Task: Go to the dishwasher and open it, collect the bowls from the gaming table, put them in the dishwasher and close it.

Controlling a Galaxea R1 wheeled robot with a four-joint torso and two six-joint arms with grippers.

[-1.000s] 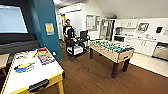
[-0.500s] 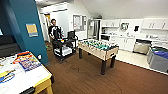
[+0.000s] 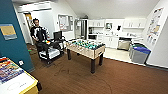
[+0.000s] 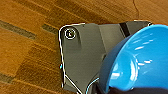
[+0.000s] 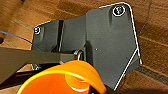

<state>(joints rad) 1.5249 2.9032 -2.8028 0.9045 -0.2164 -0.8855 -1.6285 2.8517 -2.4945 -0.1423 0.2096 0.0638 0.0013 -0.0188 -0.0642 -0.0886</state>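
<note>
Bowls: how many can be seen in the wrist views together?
2: a blue bowl close to the left wrist camera, an orange bowl close to the right wrist camera. More may be hidden.

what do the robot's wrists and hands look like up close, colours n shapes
In both wrist views a wide dark grey plate with rounded corners, pale-edged, carries round silvery fittings at its corners. By the right plate runs a dark jointed bar. The fingers can't be made out.
</note>
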